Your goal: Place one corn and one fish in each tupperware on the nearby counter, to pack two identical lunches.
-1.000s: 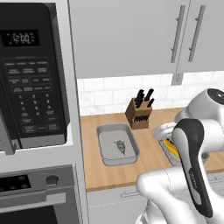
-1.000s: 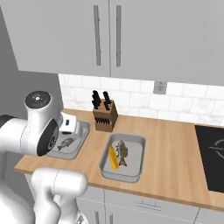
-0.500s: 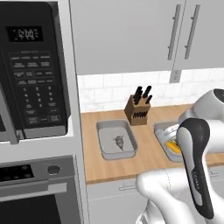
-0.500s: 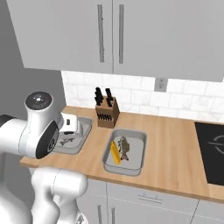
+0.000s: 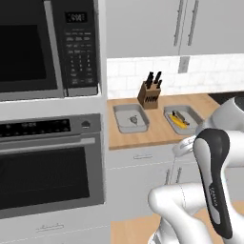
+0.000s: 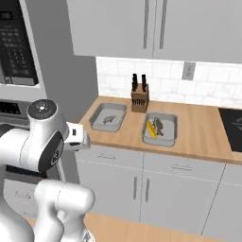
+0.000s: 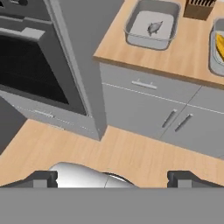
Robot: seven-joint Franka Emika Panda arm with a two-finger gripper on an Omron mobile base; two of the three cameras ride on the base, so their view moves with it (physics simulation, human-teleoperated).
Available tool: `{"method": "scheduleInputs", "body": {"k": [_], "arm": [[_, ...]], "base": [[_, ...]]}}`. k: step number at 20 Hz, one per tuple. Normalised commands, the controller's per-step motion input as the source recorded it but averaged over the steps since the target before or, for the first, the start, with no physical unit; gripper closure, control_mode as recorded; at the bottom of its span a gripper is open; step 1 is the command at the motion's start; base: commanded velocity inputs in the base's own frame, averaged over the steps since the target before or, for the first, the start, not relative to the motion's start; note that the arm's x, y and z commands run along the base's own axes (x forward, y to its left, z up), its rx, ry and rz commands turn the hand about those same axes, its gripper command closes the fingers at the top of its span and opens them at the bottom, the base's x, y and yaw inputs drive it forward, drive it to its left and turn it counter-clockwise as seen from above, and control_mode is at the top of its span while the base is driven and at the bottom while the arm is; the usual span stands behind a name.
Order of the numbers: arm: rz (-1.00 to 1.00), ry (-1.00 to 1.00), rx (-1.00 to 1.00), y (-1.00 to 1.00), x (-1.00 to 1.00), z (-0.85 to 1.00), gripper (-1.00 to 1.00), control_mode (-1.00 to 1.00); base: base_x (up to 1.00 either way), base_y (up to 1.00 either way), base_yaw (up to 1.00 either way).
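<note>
While the gripper [image 7: 112,177] hung spread and empty above the floor, both shallow grey tubs sat well beyond it on the wooden counter [image 6: 198,137]. The left tub [image 6: 108,116] held one dark fish [image 6: 109,119]; the right tub [image 6: 160,128] held a yellow corn cob [image 6: 151,128] beside another fish [image 6: 159,125].

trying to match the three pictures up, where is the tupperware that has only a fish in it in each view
Left base view: tupperware with only a fish, centre, left of the knife block.
Right base view: left of centre, again left of the knife block.
Hand view: top centre, knife block at its right, on the top edge.
Shared landmark: the knife block.
</note>
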Motion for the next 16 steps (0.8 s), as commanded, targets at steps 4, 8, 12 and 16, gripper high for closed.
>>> {"method": "scheduleInputs", "body": {"k": [4,8,12,16], "arm": [[0.00,0.00,0.00,0.00,0.00,0.00,-1.00,1.00],[0.00,0.00,0.00,0.00,0.00,0.00,-1.00,1.00],[0.00,0.00,0.00,0.00,0.00,0.00,-1.00,1.00],[0.00,0.00,0.00,0.00,0.00,0.00,-1.00,1.00]], "base": [[-1.00,0.58,-0.02],[-0.75,0.91,-0.06],[-0.05,1.00,-0.12],[0.07,1.00,-0.17]]}}
